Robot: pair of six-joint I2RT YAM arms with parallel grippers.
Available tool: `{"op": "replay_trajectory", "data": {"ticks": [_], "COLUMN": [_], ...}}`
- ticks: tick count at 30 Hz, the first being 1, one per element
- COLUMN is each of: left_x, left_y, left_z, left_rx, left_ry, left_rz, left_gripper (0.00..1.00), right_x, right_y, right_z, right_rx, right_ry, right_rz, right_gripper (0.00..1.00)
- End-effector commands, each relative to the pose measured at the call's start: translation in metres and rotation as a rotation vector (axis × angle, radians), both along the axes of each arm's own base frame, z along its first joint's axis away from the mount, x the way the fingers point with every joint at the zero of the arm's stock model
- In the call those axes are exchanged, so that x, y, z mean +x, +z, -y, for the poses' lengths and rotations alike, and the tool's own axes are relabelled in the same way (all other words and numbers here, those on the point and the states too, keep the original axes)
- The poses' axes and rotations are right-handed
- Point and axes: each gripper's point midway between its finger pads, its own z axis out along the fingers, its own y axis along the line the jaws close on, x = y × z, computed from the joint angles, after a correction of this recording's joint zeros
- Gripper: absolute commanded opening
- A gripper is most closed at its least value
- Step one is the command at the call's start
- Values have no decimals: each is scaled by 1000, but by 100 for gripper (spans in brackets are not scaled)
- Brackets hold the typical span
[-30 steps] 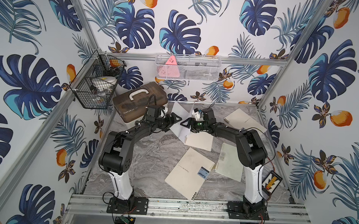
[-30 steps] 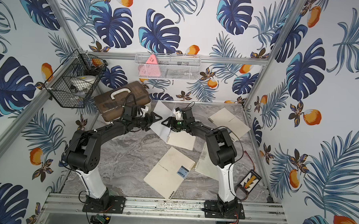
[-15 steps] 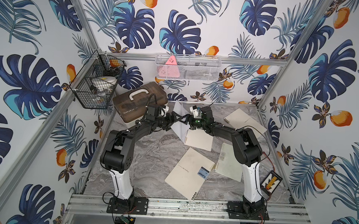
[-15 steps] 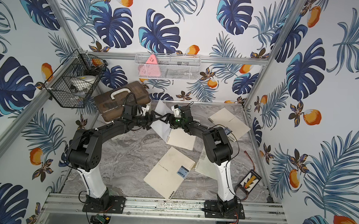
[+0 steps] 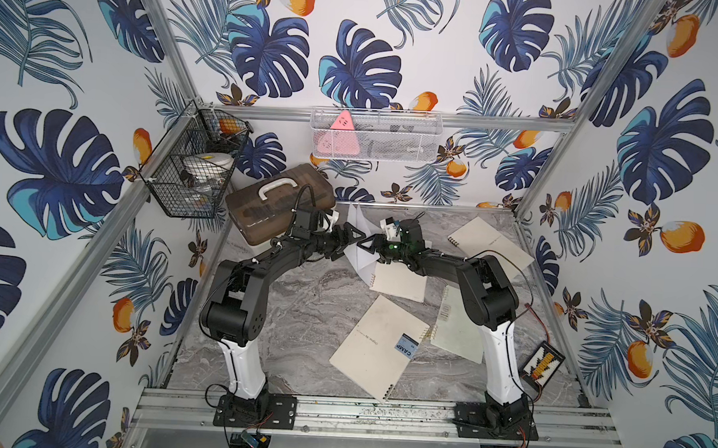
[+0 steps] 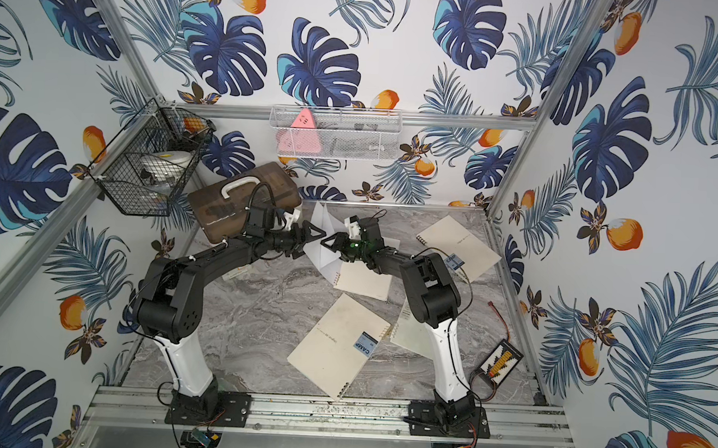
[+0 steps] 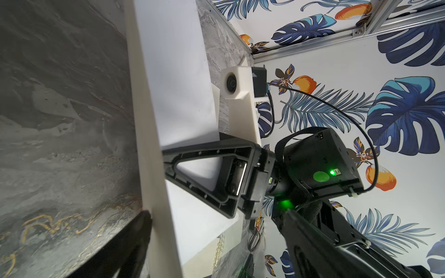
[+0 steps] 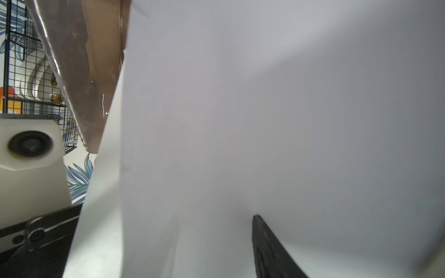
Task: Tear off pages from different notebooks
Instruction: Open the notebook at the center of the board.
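A brown-lidded box with a white handle sits at the far left corner of the marble tabletop. Above it, a black wire basket on the left wall holds white items. A white mesh basket on the back wall holds a pink triangle. A small yellow-and-black device lies near the front right corner.

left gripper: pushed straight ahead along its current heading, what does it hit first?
Most likely the raised page, standing right off the tips of the left gripper. The right gripper faces it from the sheet's far side. Depth there is hard to judge.
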Motion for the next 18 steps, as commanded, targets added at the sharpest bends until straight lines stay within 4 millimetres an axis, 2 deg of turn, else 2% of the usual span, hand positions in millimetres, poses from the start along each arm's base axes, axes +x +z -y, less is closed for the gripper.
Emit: {"op": "replay_trajectory", "data": {"ticks": [1,5,9,13,18], "left_x": [-1,-1,0,6,8], "left_y": [0,-1,5,11,12], "left_z": [2,2,3,4,5], "left_rx": [2,9,4,-16,-28], "left_ry": [-30,-35,-34,-29,-22], "left_rz": [14,10,21,27,23], "left_gripper": [89,89,89,89,90], "right_x": [3,4,4,-3,-17], "right_y": [4,7,33,60,71], "right_z": [2,-4,-8,-17,-28], "right_rx": [2,37,65,95,117], "right_ry": [-26,-3,5,35,95], "right_rz": [16,16,65,128,174], "right_gripper": [52,54,63,65,65]}}
